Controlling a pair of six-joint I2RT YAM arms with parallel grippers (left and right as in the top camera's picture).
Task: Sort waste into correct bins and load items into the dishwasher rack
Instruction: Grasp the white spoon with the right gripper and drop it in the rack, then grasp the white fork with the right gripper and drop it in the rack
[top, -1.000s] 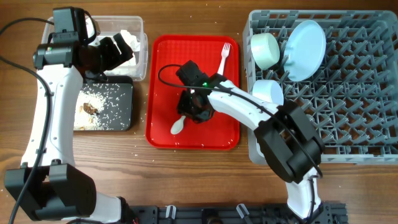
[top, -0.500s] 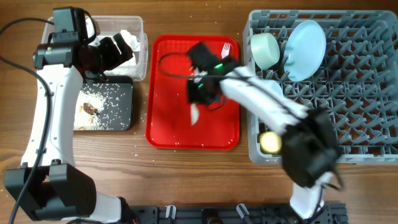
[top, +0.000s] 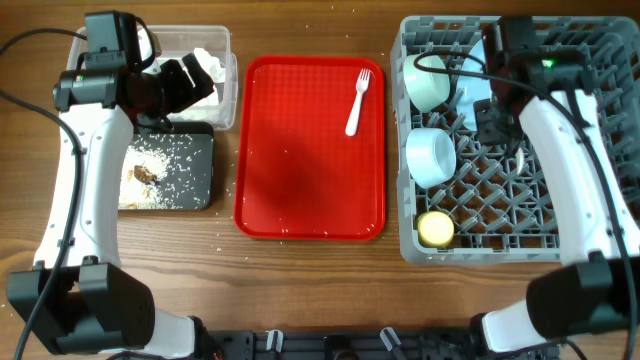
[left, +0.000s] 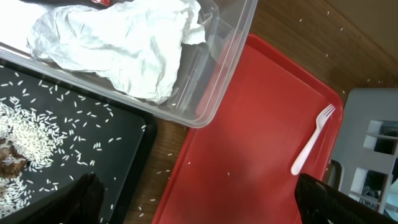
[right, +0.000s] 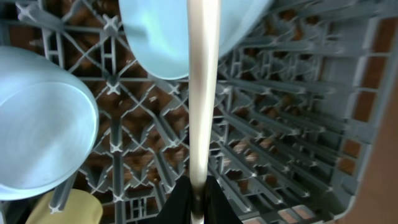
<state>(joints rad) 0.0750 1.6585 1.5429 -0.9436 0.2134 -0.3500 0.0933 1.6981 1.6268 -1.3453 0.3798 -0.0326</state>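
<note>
My right gripper (top: 497, 122) is shut on the white spoon (right: 200, 93) and holds it over the grey dishwasher rack (top: 580, 220), next to the light blue plate (top: 470, 75). Two pale bowls (top: 427, 80) (top: 432, 157) and the yellow cup (top: 435, 228) sit in the rack's left part. The white fork (top: 357, 90) lies on the red tray (top: 300, 190). My left gripper (top: 185, 80) is open and empty over the corner of the clear tub (top: 225, 45), which holds the napkin (left: 118, 43). Rice scraps (top: 160, 165) lie in the black tray (top: 200, 160).
Loose rice grains lie on the wood between the black tray and the red tray (left: 165, 186). In the right wrist view the plate (right: 161, 37), a bowl (right: 37, 137) and the cup (right: 68, 208) stand close to the spoon.
My right arm lifted the spoon off the red tray and swung right, over the rack. The left arm has not moved.
</note>
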